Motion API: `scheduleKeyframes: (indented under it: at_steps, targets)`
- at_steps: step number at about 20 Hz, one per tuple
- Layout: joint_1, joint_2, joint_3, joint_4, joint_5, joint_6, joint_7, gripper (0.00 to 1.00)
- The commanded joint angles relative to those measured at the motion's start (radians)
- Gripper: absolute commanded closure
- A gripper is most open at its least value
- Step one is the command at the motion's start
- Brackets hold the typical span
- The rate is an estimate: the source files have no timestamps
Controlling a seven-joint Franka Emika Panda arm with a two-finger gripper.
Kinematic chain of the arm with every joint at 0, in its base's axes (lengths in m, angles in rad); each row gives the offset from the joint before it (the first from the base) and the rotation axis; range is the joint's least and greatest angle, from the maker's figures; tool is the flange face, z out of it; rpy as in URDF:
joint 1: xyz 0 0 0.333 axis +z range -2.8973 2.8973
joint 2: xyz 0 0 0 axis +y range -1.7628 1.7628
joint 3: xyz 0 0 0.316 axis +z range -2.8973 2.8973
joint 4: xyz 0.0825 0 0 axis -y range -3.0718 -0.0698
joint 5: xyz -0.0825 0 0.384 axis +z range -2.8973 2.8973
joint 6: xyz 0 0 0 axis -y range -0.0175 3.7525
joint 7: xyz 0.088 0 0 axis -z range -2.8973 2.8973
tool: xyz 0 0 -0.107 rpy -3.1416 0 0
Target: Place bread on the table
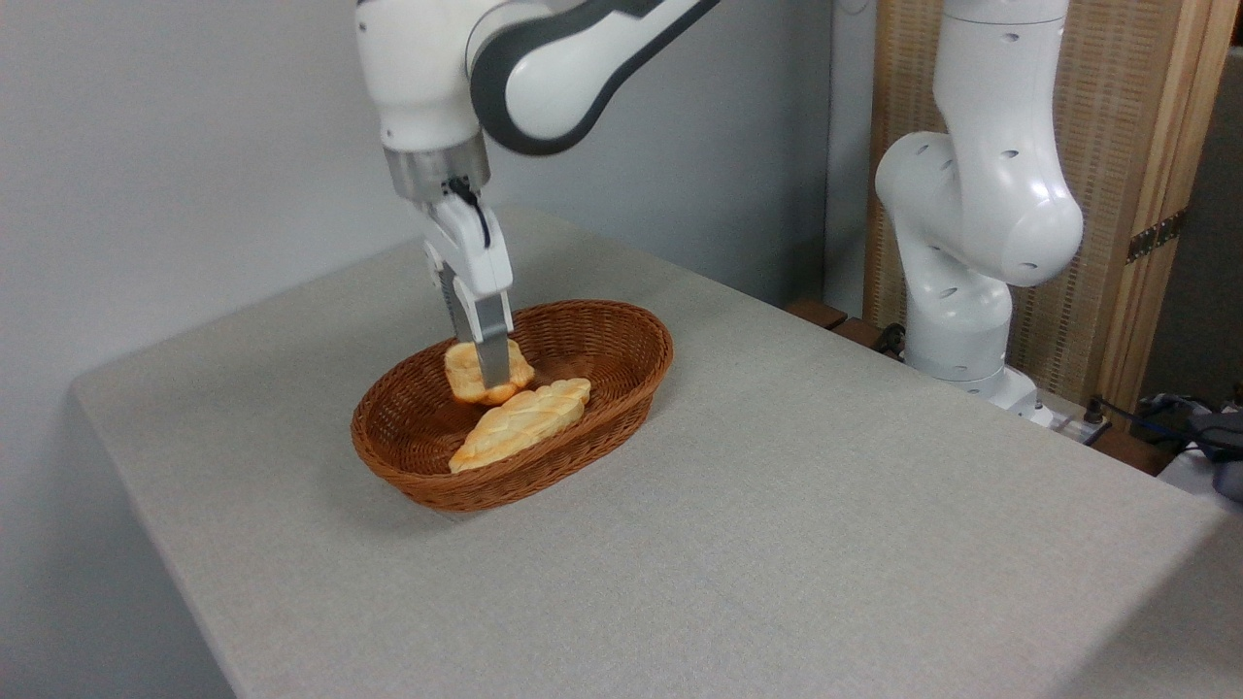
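Observation:
The bread (471, 374), a small round pale-golden bun with browner edges, is inside the brown wicker basket (621, 335) near its middle. My gripper (492, 374) reaches straight down into the basket and its fingers (493, 351) are closed around the bun. The near finger covers the bun's middle. Whether the bun rests on the basket floor or hangs just above it cannot be told. The table (777, 505), covered in light grey-beige cloth, spreads around the basket.
A longer braided loaf (524, 424) lies in the basket just in front of the bun. The arm's white base (971, 243) stands at the table's far right edge. Cables and dark objects (1204, 432) lie at the right.

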Motion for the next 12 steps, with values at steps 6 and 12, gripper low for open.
scheduleKeyframes:
  at_steps: [6,12]
  targets:
    - [0.001,-0.095,0.215,0.015,0.013,-0.006,0.003,0.40]
    - [0.001,-0.077,0.394,0.006,0.108,0.005,0.048,0.36]
